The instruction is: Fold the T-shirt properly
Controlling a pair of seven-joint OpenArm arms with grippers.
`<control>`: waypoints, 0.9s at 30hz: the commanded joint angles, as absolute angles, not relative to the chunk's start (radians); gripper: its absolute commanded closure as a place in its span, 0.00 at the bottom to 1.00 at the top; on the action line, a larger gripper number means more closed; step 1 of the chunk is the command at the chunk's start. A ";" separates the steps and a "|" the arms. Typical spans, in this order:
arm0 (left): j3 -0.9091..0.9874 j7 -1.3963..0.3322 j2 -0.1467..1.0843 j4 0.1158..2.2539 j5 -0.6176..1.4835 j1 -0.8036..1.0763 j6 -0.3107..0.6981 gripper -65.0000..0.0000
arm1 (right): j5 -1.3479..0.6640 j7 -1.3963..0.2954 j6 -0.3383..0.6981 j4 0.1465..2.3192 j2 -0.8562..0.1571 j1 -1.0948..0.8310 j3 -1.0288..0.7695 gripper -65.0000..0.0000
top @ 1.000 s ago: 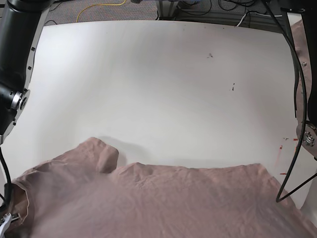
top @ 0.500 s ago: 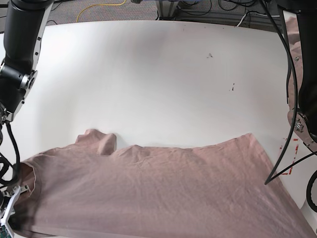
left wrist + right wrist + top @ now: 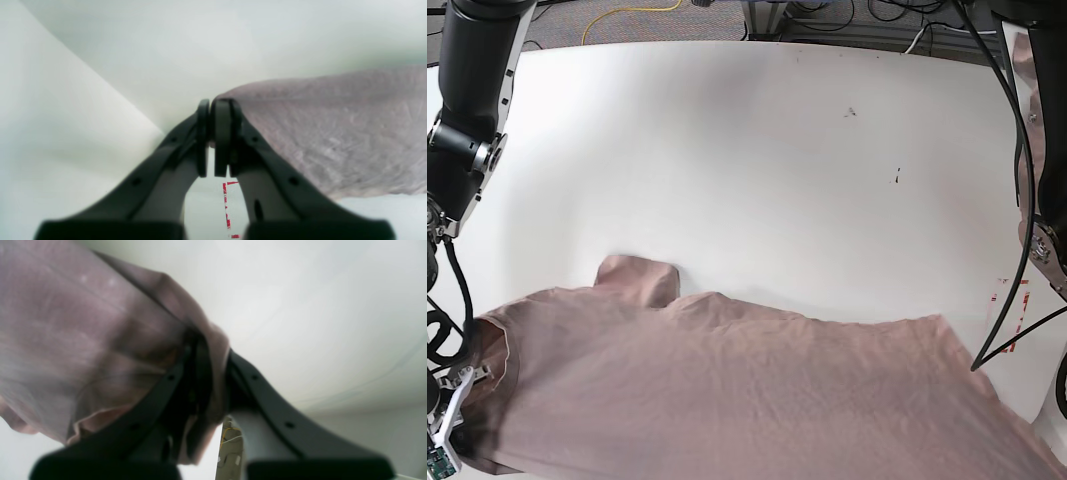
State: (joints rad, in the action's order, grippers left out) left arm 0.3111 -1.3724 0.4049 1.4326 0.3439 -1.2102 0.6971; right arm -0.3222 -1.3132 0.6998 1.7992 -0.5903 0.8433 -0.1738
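Note:
The mauve-tan T-shirt (image 3: pixel 727 390) hangs from both my grippers above the white table (image 3: pixel 747 170), with one sleeve (image 3: pixel 637 280) bunched at its far left edge. In the left wrist view my left gripper (image 3: pixel 211 103) is shut, and the T-shirt (image 3: pixel 333 133) hangs from its tips to the right. In the right wrist view my right gripper (image 3: pixel 213 350) is shut on a bunched edge of the T-shirt (image 3: pixel 83 340), whose cloth drapes over the left finger. The base view shows neither gripper's fingertips clearly.
Black arm links stand at the left (image 3: pixel 472 90) and right (image 3: pixel 1042 150) edges of the base view. Red tape marks (image 3: pixel 1012 295) sit on the table's right side. Cables (image 3: pixel 627 15) lie on the floor beyond the far edge.
The shirt's far right corner, higher in the base view half a second ago, has dropped back. The sleeve has shifted slightly right and lies flatter. Both grippers stay shut.

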 commanded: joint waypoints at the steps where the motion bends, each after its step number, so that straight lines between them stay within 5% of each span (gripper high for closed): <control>1: 0.308 -1.342 0.410 1.445 0.349 -1.250 0.698 1.00 | -0.311 -1.302 0.698 1.810 -0.599 0.894 -0.177 0.95; 17: 0.305 -1.308 0.412 1.431 0.344 -1.377 0.698 1.00 | -0.309 -1.302 0.698 1.684 -0.579 1.153 -0.028 0.95; 27: 0.280 -1.305 0.414 1.395 0.344 -1.380 0.698 1.00 | -0.309 -1.307 0.698 1.689 -0.579 1.153 -0.025 0.95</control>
